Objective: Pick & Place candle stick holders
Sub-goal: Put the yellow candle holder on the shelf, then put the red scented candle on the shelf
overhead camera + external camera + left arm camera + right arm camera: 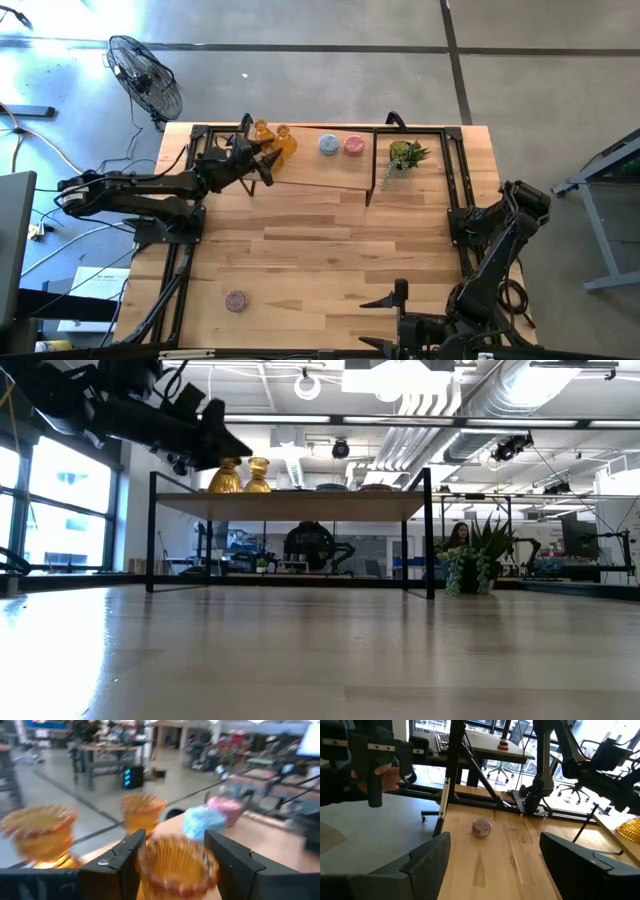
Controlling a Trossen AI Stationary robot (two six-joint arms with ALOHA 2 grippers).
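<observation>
The left gripper (262, 160) is up at the raised wooden shelf (330, 170) along the far side of the table (320, 260), its fingers (120, 860) standing on either side of an amber holder (177, 865) with a ribbed, flared rim; no clear gap shows between the glass and the fingers, but the jaws are half open around it rather than clamped, though the blur in the left wrist view leaves contact uncertain. Two more amber holders (263, 131) stand just beyond on the same shelf (the low view shows their golden bulbs side by side at the shelf's left end, next to the dark arm). Farther along the shelf sit the blue-grey holder (328, 145) and the pink holder (354, 145), close beside each other, and past them a small green potted plant (405, 157) stands by the shelf's right end. The mauve holder (235, 300) lies alone on the table's near left part, well apart from everything else; the right wrist view sees it on the bare planks. The right gripper (398, 296) waits raised at the table's near edge, fingers spread wide and holding nothing.
</observation>
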